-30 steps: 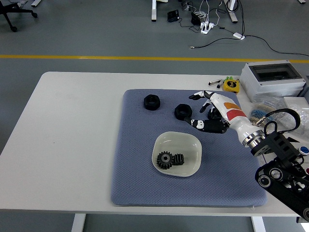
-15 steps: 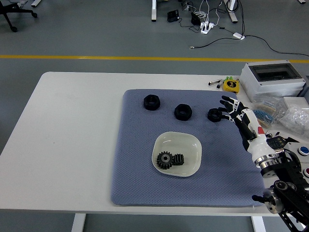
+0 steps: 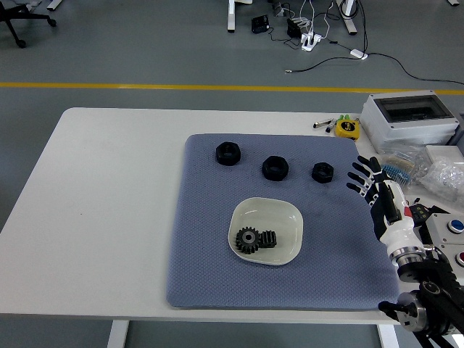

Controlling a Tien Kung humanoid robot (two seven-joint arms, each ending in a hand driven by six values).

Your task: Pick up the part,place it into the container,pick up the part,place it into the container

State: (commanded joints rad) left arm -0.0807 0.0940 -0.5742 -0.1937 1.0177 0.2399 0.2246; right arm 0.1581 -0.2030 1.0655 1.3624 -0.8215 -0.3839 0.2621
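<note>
A pale bowl (image 3: 284,214) sits on the blue-grey mat (image 3: 210,261) and holds two black gears (image 3: 255,240). Three black nut-like parts lie in a row on the mat's far side: one at the left (image 3: 228,153), one in the middle (image 3: 275,167), one at the right (image 3: 322,172). My right hand (image 3: 367,181) is at the mat's right edge, fingers spread, holding nothing, a short way right of the right-hand part. My left arm is out of view.
A grey box with a clear lid (image 3: 409,117) stands at the back right. A yellow tape measure (image 3: 347,127) and small tools lie beside it. Plastic bags (image 3: 442,170) and a button panel (image 3: 449,228) sit at the right edge.
My right hand has drawn back to the right and toward me, away from the parts. The right-hand part, hidden behind the hand a second ago, now lies in plain view on the mat.
</note>
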